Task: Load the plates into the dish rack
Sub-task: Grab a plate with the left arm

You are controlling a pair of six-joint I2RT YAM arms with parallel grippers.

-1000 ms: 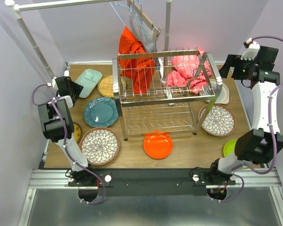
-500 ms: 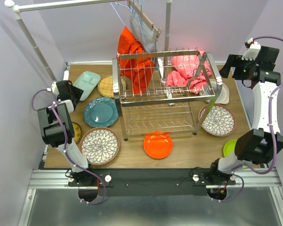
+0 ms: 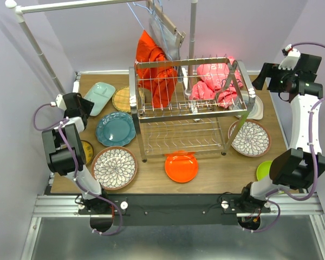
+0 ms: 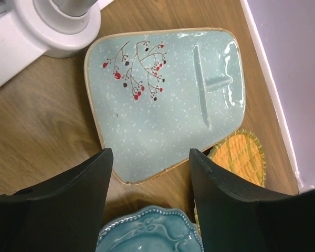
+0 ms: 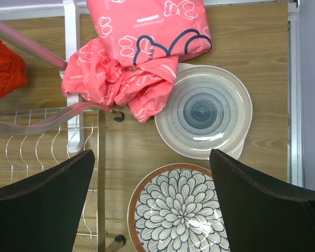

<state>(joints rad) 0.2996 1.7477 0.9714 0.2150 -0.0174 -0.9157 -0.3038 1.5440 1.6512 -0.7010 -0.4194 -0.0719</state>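
The left gripper (image 4: 149,157) hangs with its two fingers spread and nothing between them. The mint, rounded-square ceramic plate with a berry twig (image 4: 163,100) lies flat just below and ahead of its tips. The right gripper (image 5: 152,157) is also wide apart and empty. It is above the round white-and-brown floral plate (image 5: 181,210), and the chrome wire dish rack (image 5: 101,157) is beside one finger.

— What did the arms look like?
— The left arm (image 3: 62,143) and right arm (image 3: 300,119) both had white links between chunky black joint housings.
— Any wiring?
— A thin lilac cable (image 3: 36,118) looped back from behind each gripper toward the black bases (image 3: 100,205).
— And the left gripper (image 4: 149,157)?
— Its fingers (image 4: 68,205) were matte black wedges with blunt tips. The right gripper (image 5: 151,157) matched.
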